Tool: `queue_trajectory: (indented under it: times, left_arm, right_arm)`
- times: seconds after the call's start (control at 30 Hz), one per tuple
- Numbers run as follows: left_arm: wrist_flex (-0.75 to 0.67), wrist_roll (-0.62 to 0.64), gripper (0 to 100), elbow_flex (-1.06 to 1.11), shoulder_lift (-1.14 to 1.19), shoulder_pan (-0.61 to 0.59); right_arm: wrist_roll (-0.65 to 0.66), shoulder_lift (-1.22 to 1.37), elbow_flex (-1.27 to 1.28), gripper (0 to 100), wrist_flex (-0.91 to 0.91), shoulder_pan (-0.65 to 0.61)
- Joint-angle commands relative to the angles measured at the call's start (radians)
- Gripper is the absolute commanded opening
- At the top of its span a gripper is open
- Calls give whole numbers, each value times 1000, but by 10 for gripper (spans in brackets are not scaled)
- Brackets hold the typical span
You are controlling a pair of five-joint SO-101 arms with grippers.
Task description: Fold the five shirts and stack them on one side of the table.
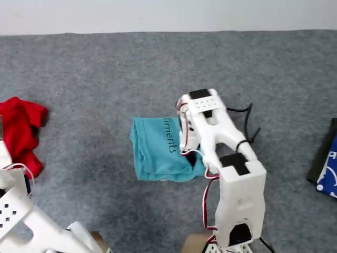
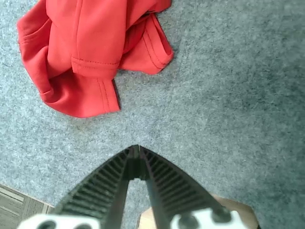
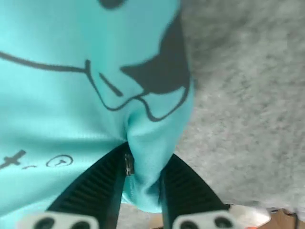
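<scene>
We are folding the teal cloth shirt (image 1: 157, 150) in the middle of the grey fuzzy counter (image 1: 95, 74), our right tool (image 3: 143, 160) pinching its edge, our left tool (image 2: 138, 151) squeezed together near the crumpled red shirt (image 2: 81, 52), and next we probably need to pull that edge across.

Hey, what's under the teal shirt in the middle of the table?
Around the teal shirt lies grey table cover; the right gripper pinches one edge fold. Anything beneath the fabric is hidden.
</scene>
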Motion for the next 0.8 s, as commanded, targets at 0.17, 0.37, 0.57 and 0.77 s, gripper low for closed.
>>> queue_trajectory:
  times: [0.17,0.37,0.57,0.77]
  left_arm:
    - [14,2,3,-4,-15,5]
    - [18,2,3,-4,-17,2]
    - [18,2,3,-4,-17,0]
    - [18,2,3,45,-17,3]
  right_arm:
    - [522,-203,-64,9,15,208]
    - [921,-154,-109,9,-91,349]
    - [1148,-102,-250,9,-134,463]
    - [1214,-39,-388,9,-216,499]
